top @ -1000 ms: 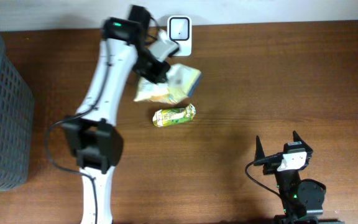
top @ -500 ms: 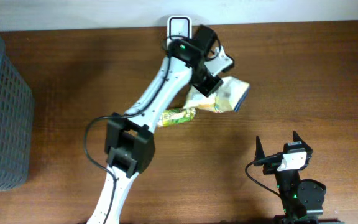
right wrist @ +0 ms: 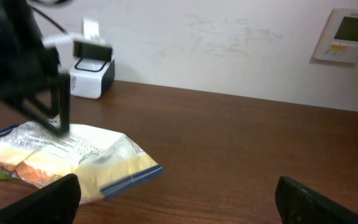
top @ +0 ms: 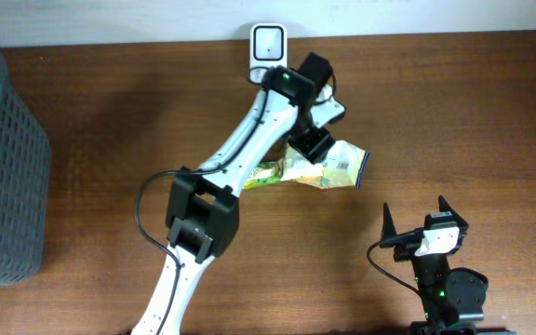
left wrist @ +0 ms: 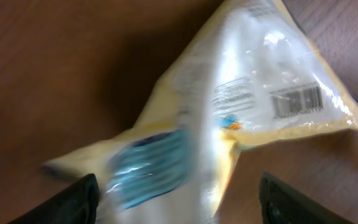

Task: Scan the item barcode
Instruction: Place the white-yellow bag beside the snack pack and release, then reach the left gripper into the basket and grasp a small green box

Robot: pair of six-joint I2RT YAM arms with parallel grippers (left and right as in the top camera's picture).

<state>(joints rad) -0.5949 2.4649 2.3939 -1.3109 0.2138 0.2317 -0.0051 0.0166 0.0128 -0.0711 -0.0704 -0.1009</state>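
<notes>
Overhead, a grey mesh basket [top: 3,167] is seen at the table's left edge, well apart from everything else. Toward the middle, a white barcode scanner [top: 268,44] is set at the far edge of the wooden table [top: 491,112]. The left gripper [top: 309,145] is held just in front of the scanner, directly over a yellow snack bag [top: 341,166]. The bag is laid on the wood, its left end met by a small green packet [top: 261,174]. In the left wrist view the fingers [left wrist: 73,200] are shown spread wide on either side of the bag, with nothing pinched (the picture is blurred, but the gap is plain). A barcode [left wrist: 297,99] is printed on the bag's upturned face. Far right, near the front edge, the right gripper [top: 415,214] is parked with its jaws wide apart and nothing between them.
</notes>
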